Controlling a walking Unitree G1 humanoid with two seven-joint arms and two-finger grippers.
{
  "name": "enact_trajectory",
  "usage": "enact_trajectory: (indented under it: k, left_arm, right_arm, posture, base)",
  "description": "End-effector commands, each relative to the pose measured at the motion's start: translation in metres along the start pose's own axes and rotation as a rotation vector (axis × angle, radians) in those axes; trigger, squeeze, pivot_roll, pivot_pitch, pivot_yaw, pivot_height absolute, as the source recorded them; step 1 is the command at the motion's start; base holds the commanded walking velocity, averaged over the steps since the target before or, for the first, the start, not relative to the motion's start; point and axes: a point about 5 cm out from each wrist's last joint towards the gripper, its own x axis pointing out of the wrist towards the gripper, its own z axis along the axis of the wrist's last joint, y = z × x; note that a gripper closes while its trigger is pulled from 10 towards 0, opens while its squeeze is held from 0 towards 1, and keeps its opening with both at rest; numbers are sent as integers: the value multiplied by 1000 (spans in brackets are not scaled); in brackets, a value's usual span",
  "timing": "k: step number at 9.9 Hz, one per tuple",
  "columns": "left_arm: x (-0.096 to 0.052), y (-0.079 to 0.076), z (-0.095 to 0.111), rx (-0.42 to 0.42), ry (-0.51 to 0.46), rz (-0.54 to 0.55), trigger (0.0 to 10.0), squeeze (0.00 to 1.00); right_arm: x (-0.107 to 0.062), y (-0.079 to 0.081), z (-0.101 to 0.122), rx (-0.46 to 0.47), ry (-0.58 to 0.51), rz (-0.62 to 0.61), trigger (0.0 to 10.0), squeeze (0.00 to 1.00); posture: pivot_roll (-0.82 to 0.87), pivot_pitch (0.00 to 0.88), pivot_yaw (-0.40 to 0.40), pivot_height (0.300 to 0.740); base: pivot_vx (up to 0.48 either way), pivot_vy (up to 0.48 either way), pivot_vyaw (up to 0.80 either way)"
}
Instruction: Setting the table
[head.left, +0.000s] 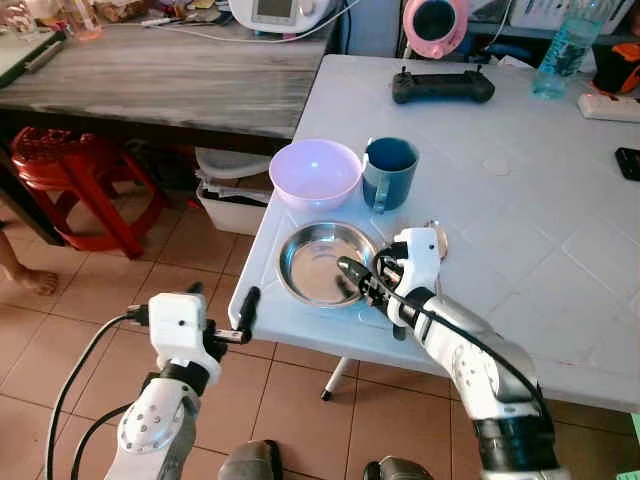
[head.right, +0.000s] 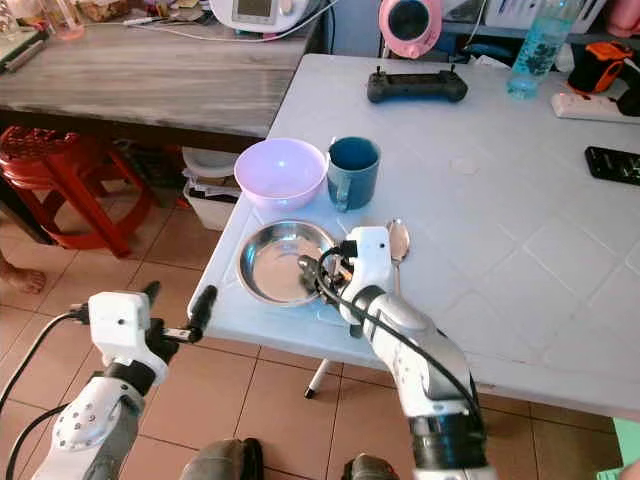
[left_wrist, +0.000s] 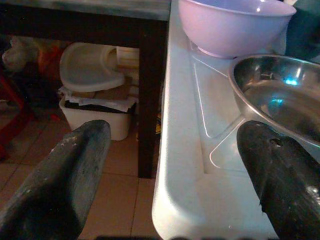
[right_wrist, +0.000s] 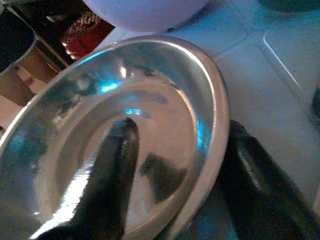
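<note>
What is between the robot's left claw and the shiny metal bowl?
Just bare white table edge. The left wrist view shows the left gripper straddling it short of the steel bowl.

Both arms are silver with rounded shells and a black band at the forearm. The left gripper (head.left: 248, 306) has a boxy white housing; black cables loop from it. The right gripper (head.left: 362, 280) has a white housing too, with a black cable along the forearm. Fingers (left_wrist: 60, 180) are matte black, scuffed.
</note>
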Motion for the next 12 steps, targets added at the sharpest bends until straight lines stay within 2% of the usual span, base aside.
enact_trajectory:
  k: [1, 3, 6, 10, 12]
  left_arm:
    - [0, 1, 3, 7, -3, -2, 10000, 0]
    - [1, 1, 3, 8, -6, -4, 10000, 0]
    - [2, 1, 4, 8, -12, -5, 10000, 0]
    - [4, 0, 5, 7, -19, -6, 10000, 0]
    - [5, 2, 4, 16, -14, 8, 10000, 0]
  right_arm:
    - [2, -1, -9, 13, 63, -9, 0, 0]
    - [2, -8, -18, 24, 144, -51, 0, 0]
    - [2, -14, -25, 64, 199, -76, 0, 0]
    - [2, -20, -28, 101, 222, -109, 0, 0]
    - [2, -30, -28, 134, 215, -186, 0, 0]
  posture:
    - [93, 126, 43, 740]
    - [95, 122, 41, 740]
    - [94, 120, 40, 740]
    - [93, 109, 41, 740]
    - [93, 103, 41, 740]
  base:
    - [0, 0, 0]
    - [0, 0, 0]
    - [0, 0, 0]
    - [0, 0, 0]
    - [0, 0, 0]
